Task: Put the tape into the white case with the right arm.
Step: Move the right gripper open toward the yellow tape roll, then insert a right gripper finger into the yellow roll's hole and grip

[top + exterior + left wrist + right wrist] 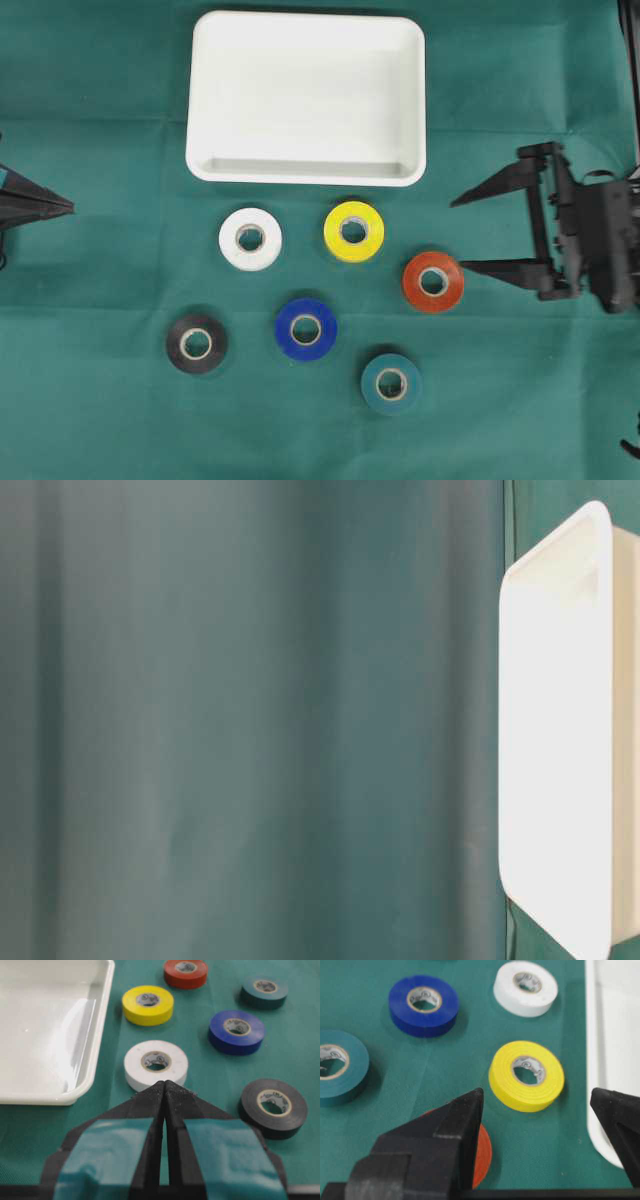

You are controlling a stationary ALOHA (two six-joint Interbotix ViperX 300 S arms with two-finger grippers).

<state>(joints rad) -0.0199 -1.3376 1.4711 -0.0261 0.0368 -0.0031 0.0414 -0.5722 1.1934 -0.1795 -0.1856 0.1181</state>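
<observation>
Beside the red tape roll (433, 282), the right claw (466, 233) stands spread wide, holding nothing; the left claw (66, 207) is clenched. Six rolls lie below the empty white case (306, 97). Descending off-centre, a finger might nudge the yellow roll (354, 231).

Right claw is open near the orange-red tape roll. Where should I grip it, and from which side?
Come from above and close across the outer wall of the orange-red tape roll. It lies flat, core hole up, apart from its neighbours, so both sides are free. The open right claw looks wide enough.
</observation>
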